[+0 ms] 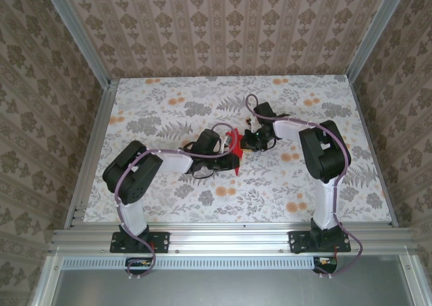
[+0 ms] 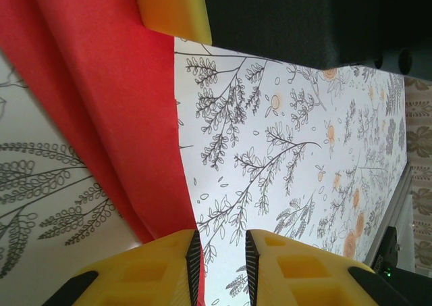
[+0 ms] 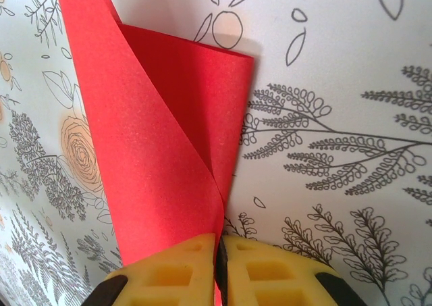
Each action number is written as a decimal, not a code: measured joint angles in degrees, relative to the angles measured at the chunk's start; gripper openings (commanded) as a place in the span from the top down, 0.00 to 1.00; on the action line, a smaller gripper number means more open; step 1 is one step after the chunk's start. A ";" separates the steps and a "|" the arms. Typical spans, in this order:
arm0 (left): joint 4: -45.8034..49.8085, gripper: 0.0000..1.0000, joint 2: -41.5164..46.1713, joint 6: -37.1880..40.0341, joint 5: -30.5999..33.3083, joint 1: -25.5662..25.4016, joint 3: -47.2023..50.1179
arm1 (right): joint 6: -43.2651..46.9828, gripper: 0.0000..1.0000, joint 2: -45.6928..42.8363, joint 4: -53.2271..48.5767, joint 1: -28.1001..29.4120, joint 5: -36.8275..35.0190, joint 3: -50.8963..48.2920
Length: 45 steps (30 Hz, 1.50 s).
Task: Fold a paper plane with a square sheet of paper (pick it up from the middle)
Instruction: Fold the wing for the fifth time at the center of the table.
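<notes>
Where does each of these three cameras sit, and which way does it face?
Top: fixed above and behind, looking down at the table; left arm and right arm show, meeting at the paper.
Left wrist: on the left arm, looking low across the table; left gripper at bottom, jaws apart.
Right wrist: on the right arm, looking down; right gripper at bottom, pinching the paper.
All three share the paper.

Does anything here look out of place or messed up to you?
Only the red paper stands out. It isn't lying flat: pinched in the right jaws, it's folded into a narrow, pointed shape, and its edges don't line up. I see no tear and nothing spilled.
</notes>
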<state>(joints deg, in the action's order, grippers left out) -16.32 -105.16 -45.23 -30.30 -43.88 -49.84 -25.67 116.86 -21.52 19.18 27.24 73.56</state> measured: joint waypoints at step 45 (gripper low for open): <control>6.58 0.70 -5.90 3.91 -0.09 -3.04 -7.85 | -0.20 0.88 0.31 -0.98 0.09 -0.13 0.66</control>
<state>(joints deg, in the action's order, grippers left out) -9.74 -111.07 -41.32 -30.39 -46.92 -57.69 -25.87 117.16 -22.50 19.27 27.11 74.22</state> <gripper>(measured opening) 0.299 0.124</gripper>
